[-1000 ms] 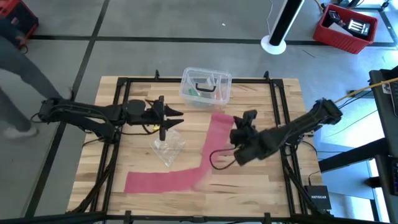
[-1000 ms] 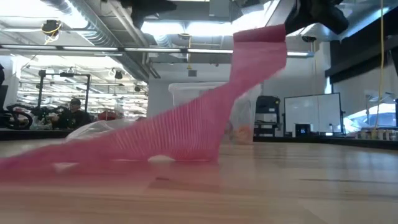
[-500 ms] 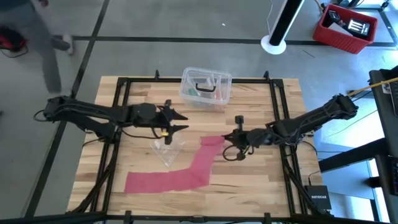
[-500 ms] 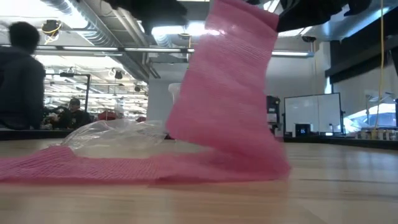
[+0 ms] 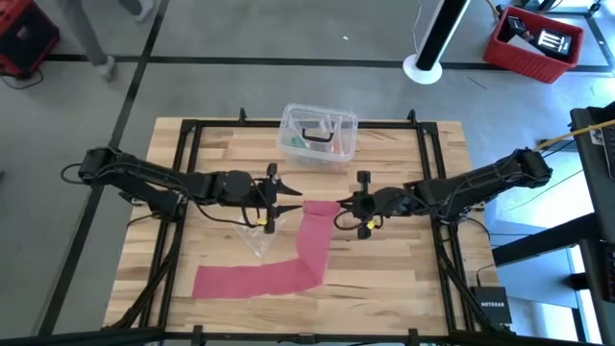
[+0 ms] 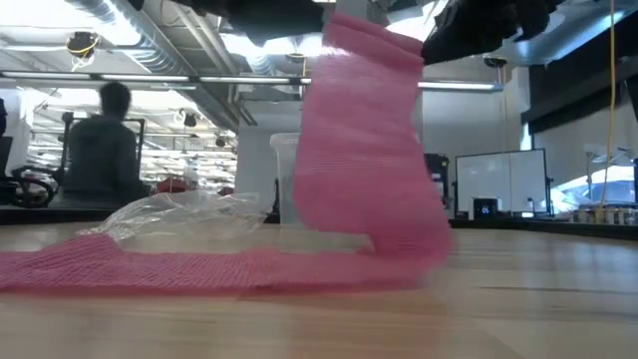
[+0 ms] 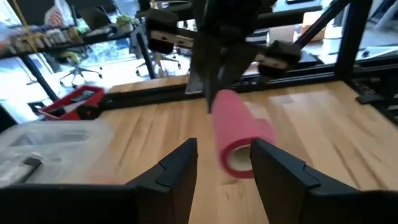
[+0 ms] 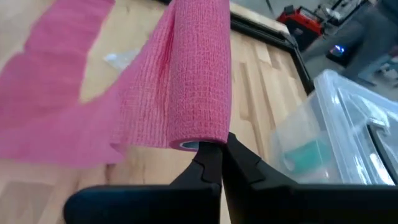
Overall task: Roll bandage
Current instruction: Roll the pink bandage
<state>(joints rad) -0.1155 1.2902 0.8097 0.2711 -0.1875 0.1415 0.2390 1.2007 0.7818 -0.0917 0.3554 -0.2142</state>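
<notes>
The right gripper has its fingers clenched on the rolled end of the bandage, lifted above the surface. The loose strip trails down and away across the wood. Just opposite, the left gripper faces the roll, fingers spread apart, grasping nothing. Beyond them sits a clear plastic box.

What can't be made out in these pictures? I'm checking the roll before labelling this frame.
- High view: the rolled end of the bandage is too small to judge between the left end effector and right end effector.
- Low view: both end effectors are cut off by the top edge.
- Left wrist view: the roll's far end is hidden behind the right end effector.
- Clear plastic box: contents too small to tell.
</notes>
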